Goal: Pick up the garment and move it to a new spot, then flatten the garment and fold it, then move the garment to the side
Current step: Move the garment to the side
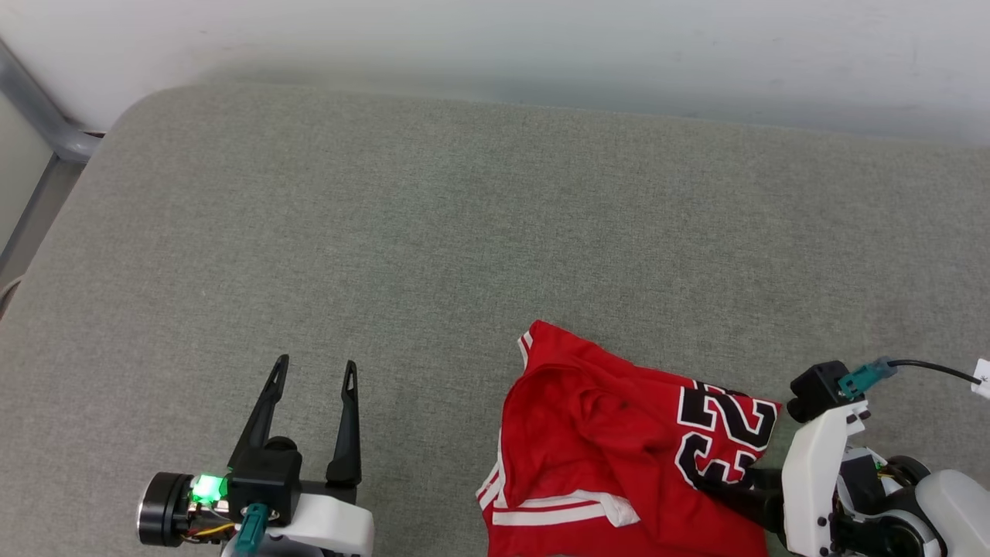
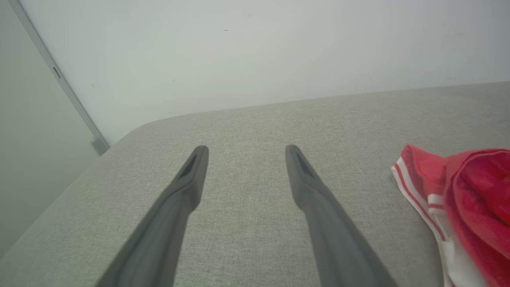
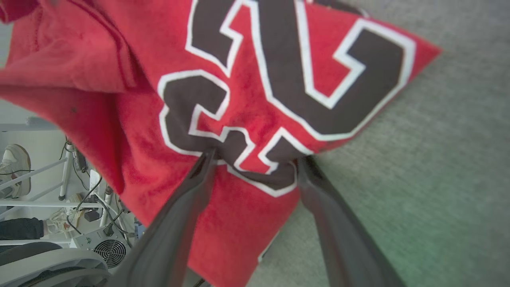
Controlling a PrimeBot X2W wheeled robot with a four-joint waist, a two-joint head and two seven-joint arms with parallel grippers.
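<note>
- The bright red soft T-shirt [image 1: 603, 433] with white-striped trim and black, white-outlined numerals is lying crumpled on the grey fabric-covered bench [image 1: 387, 232], near its front edge, right of centre.
- The left tool [image 1: 316, 363] is hovering open over bare fabric, well apart from the shirt.
- The right tool [image 3: 257, 157] is standing spread wide, fingertips touching the numerals.
</note>
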